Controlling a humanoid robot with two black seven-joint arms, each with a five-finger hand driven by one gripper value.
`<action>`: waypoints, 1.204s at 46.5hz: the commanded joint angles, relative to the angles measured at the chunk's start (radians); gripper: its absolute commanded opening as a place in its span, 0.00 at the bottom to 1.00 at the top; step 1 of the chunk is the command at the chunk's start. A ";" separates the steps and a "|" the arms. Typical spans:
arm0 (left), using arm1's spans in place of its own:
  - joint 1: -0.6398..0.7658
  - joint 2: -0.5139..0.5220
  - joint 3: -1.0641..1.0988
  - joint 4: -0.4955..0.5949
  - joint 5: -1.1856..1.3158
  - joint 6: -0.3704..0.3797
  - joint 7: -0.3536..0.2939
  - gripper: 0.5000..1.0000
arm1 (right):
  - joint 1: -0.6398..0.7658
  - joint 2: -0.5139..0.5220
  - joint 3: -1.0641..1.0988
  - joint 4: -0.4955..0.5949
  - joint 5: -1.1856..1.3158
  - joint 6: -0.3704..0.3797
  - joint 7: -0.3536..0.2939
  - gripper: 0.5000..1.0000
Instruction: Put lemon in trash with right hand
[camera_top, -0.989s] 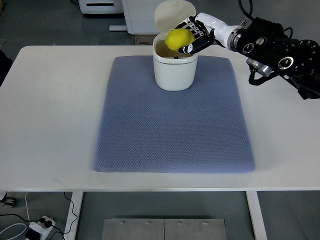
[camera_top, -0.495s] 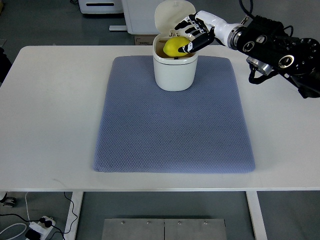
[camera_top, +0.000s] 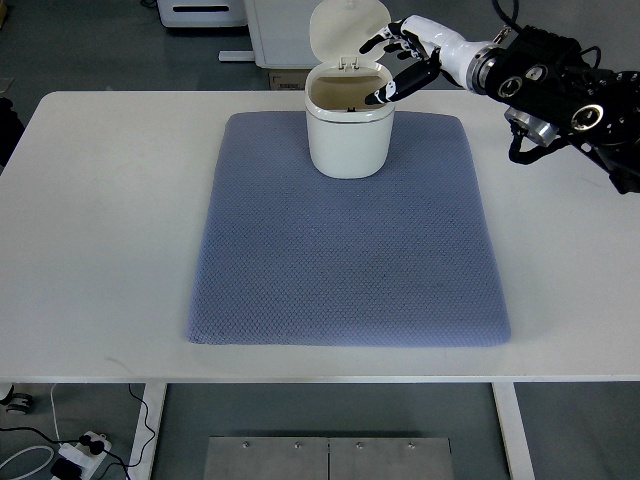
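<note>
Top view shows my right hand (camera_top: 400, 62), black fingers spread and holding nothing, poised just above the far-right rim of the white cylindrical trash bin (camera_top: 348, 140) with its lid raised, the lemon not visible.

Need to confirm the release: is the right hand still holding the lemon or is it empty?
Empty. The right hand hovers with fingers spread above the open trash can; no lemon shows in it.
</note>
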 joint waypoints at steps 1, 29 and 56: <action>0.000 0.000 0.000 0.000 0.000 0.000 0.000 1.00 | -0.003 -0.032 0.004 0.020 0.000 0.001 0.003 0.87; 0.000 0.000 0.000 0.000 0.000 0.000 0.000 1.00 | -0.267 -0.333 0.464 0.149 0.012 0.129 -0.072 0.98; 0.000 0.000 0.000 0.000 0.000 0.000 0.000 1.00 | -0.566 -0.359 0.708 0.138 0.064 0.138 0.057 1.00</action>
